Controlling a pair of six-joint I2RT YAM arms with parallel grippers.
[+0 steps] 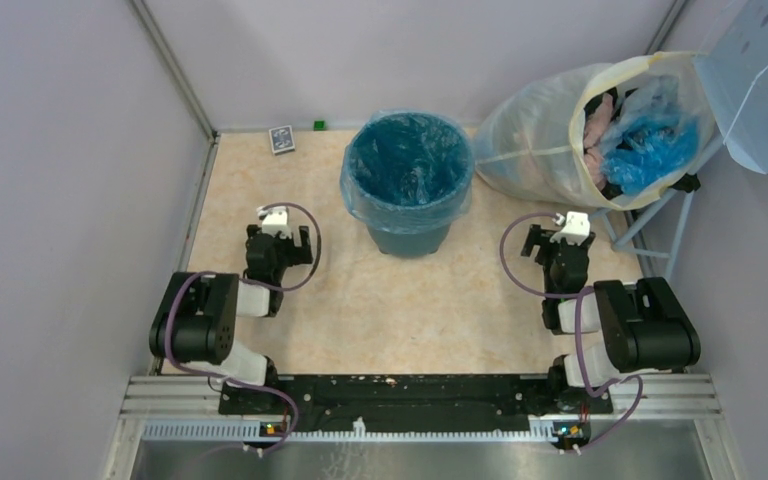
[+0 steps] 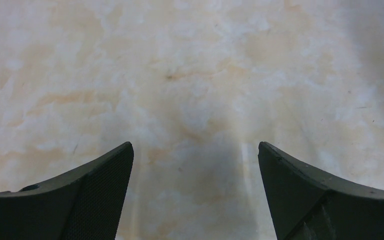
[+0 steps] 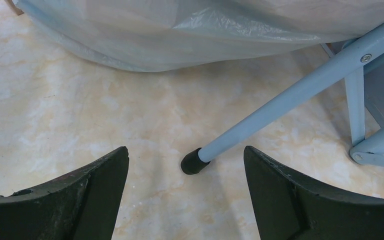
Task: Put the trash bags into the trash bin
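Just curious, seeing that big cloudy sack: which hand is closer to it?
Right. The right hand hangs just in front of the sack; the left hand is on the far side of the teal bin.

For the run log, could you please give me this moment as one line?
trash bag: lining trash bin, draped over rim | left jaws: open, empty | right jaws: open, empty, facing white sack
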